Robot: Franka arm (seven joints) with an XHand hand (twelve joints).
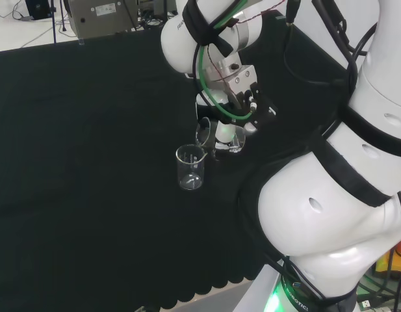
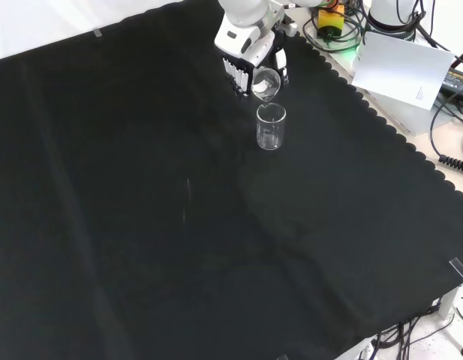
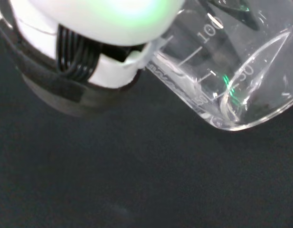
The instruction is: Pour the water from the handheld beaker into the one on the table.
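A clear glass beaker stands upright on the black cloth; in the front view this standing beaker is just below the hand. The hand is curled round a second clear beaker, which is tilted. In the front view the held beaker leans with its mouth toward the standing one, held by the hand just above it. Close up in the wrist view, the held beaker shows printed scale marks beside a white and black part of the hand. Whether water is in either beaker I cannot tell.
The arm's white links fill the right of the head view. A grey box stands beyond the cloth's far edge. In the front view, cables and a white sheet lie off the cloth at the upper right, by its scalloped edge.
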